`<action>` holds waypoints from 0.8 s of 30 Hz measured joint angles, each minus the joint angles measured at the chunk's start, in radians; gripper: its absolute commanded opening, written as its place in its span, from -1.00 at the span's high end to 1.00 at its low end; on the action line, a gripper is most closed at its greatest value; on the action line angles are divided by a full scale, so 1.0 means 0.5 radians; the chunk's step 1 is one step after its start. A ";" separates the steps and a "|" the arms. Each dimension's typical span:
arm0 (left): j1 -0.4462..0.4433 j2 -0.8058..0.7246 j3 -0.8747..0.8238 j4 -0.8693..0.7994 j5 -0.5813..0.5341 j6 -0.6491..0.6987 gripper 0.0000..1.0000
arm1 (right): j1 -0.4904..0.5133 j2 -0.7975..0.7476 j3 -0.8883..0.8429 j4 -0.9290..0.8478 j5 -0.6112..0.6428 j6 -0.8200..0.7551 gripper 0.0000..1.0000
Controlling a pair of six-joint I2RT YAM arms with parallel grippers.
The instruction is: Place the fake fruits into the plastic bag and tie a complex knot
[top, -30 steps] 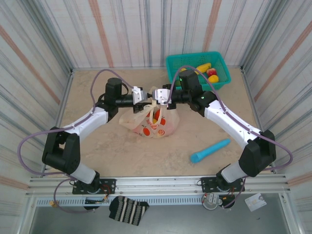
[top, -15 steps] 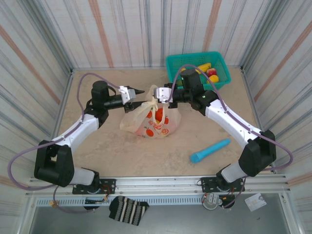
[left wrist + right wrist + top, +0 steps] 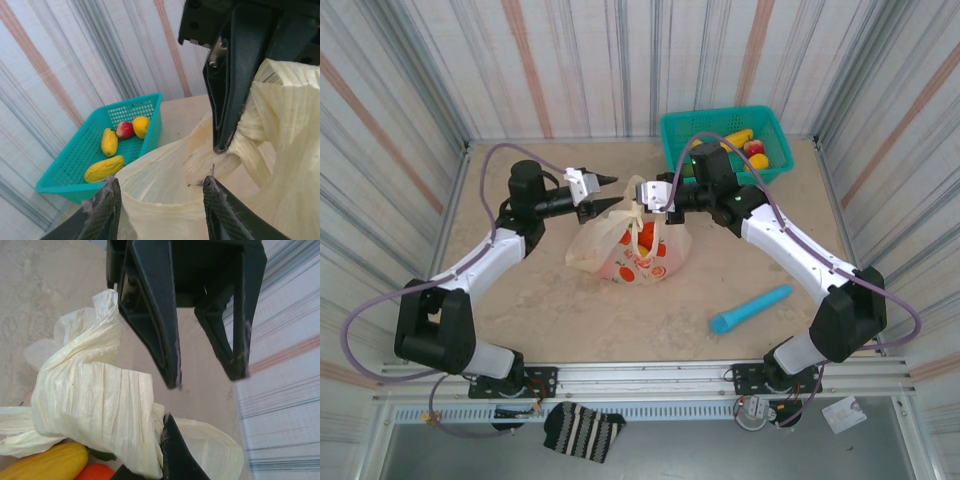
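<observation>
The thin cream plastic bag [image 3: 620,258] printed with citrus slices sits mid-table, glossy fake fruits [image 3: 642,238] inside. The black left gripper [image 3: 601,192] has backed away from it, fingers parted and empty. The right gripper [image 3: 642,196] stays clamped on its twisted handles.

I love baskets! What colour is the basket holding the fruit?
The basket is teal, clearest in the left wrist view.
</observation>
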 measured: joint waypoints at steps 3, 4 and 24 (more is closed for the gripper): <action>-0.080 0.042 0.051 -0.133 -0.029 0.145 0.09 | 0.000 0.000 0.001 -0.003 0.000 0.001 1.00; -0.104 0.050 0.057 -0.163 -0.034 0.185 0.10 | 0.000 0.000 0.003 -0.008 0.000 0.001 1.00; -0.207 0.150 0.121 -0.328 -0.109 0.418 0.40 | 0.010 0.006 0.030 -0.025 -0.037 0.052 1.00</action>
